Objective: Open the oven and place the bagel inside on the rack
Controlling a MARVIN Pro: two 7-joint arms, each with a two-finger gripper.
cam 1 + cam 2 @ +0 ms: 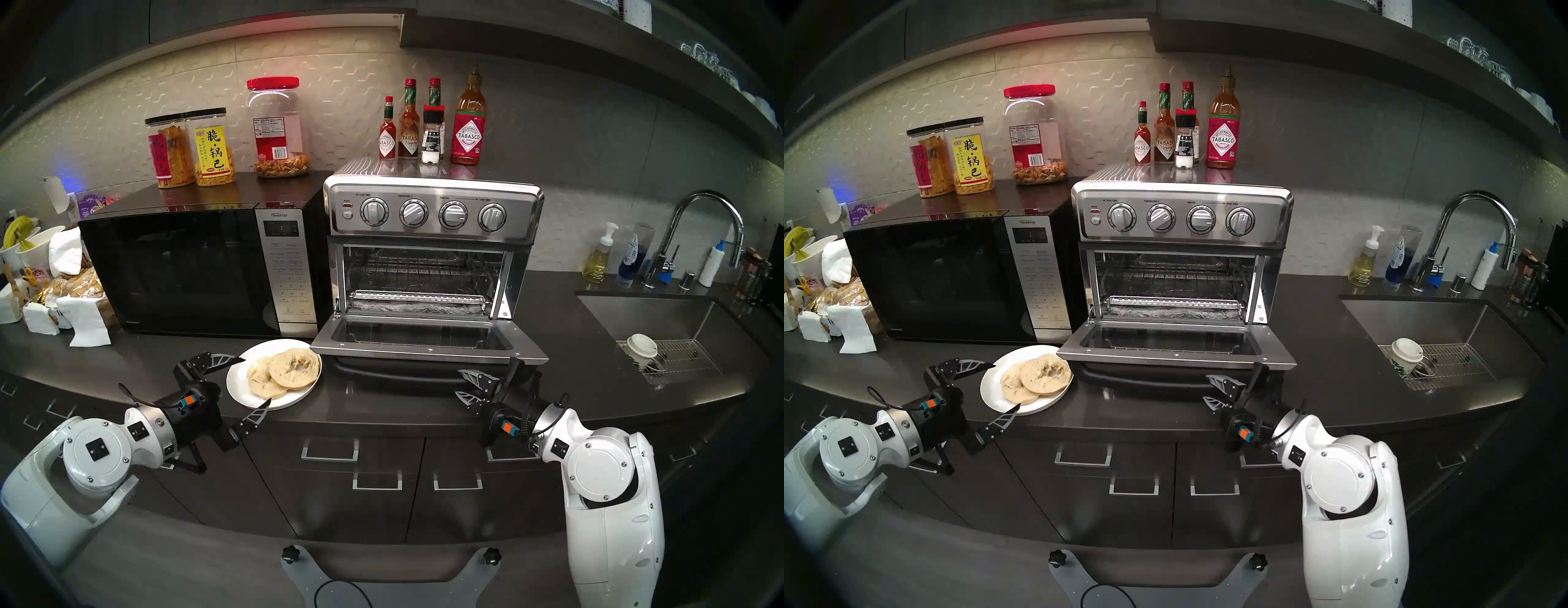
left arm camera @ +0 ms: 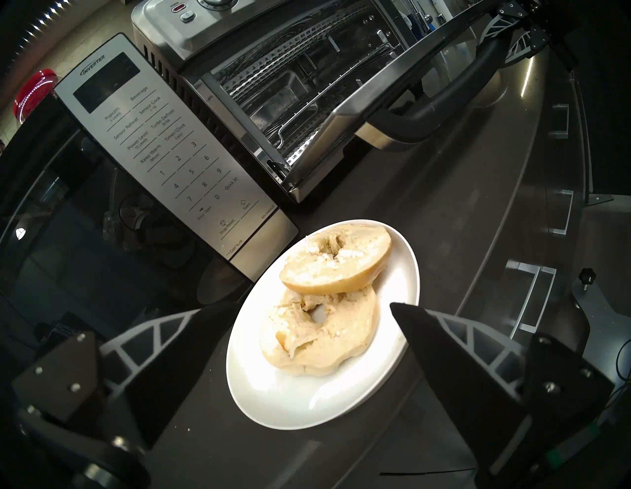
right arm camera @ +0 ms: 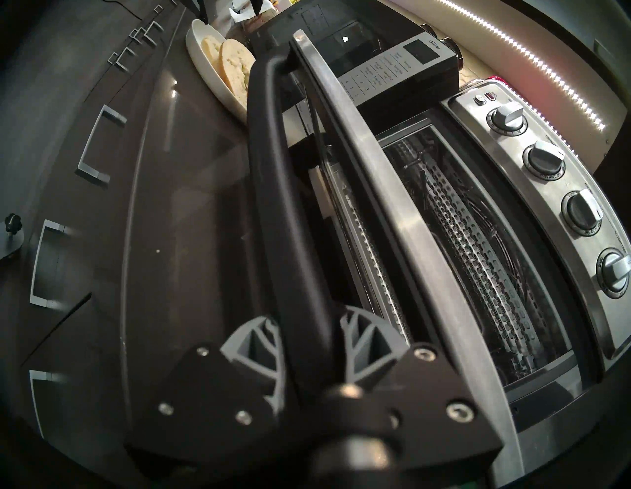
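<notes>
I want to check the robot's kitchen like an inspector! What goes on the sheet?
Surface: dark countertop, no spills seen.
Job's things: oven door folded down; rack bare; bagel halves overlapping on white plate.
Clutter: microwave, snack jars, sauce bottles on the oven, paper cup in the sink.
Grippers: left gripper open around the plate; right gripper shut on the door handle.
Cables: short wires at both wrists.
Surroundings: faucet, soap bottles, drawers below.
</notes>
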